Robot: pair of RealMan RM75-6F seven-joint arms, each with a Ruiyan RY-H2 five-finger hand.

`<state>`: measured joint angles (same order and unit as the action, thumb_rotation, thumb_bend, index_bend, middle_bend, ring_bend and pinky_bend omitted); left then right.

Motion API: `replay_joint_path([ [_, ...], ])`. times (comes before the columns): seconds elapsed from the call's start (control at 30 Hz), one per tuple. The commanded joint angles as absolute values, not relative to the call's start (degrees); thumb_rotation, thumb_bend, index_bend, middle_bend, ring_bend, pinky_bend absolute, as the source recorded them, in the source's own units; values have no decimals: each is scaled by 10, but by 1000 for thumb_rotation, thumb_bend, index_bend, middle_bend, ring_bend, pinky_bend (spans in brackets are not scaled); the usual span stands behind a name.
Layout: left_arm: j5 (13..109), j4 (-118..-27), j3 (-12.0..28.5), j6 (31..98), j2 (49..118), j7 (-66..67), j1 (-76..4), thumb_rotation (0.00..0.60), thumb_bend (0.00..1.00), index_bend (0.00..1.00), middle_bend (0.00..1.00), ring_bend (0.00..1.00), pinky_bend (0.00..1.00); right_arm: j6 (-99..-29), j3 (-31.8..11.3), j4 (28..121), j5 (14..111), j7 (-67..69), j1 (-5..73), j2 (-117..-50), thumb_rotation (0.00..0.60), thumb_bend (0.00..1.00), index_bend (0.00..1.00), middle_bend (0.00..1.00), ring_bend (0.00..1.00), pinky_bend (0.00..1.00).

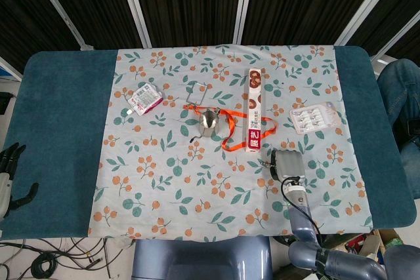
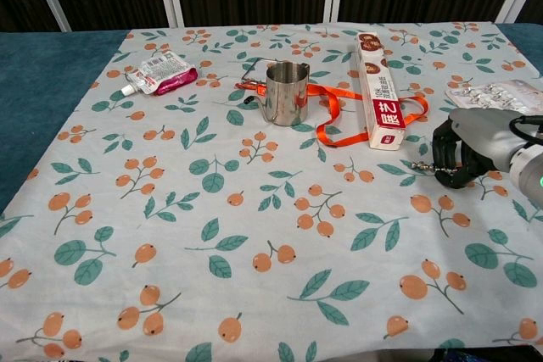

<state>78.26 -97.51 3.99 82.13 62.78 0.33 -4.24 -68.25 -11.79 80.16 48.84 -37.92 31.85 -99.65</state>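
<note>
My right hand (image 1: 287,164) (image 2: 465,148) hovers low over the floral cloth near the front right, its fingers curled in around a small metal item. Closest to it is the near end of a long red-and-white box (image 1: 254,109) (image 2: 378,91). An orange strap (image 1: 231,128) (image 2: 327,113) runs under the box to a steel cup (image 1: 209,120) (image 2: 284,93). A blister pack (image 1: 315,118) (image 2: 499,94) lies just beyond the hand to the right. My left hand (image 1: 9,176) hangs off the table's left edge, fingers apart and holding nothing.
A pink-and-white pouch (image 1: 146,100) (image 2: 158,73) lies at the back left of the floral cloth (image 1: 170,181). A wire frame (image 1: 198,93) sits behind the cup. The bare teal tabletop (image 1: 62,129) flanks the cloth. A person's knee in jeans (image 1: 399,86) is at the right edge.
</note>
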Motion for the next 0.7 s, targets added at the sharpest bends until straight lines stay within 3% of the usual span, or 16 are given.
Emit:
replay_joint_path([
  [0.03,782,-975,40,821,628,4,-42,600,354,0,8,0,0,-683,-118,802,489,-379,319,-997,600,350,585,476,493,457],
  [0.7,785,-974,40,824,628,2,-41,600,355,0,8,0,0,-685,-120,807,489,-382,319,-995,600,350,585,477,492,457],
])
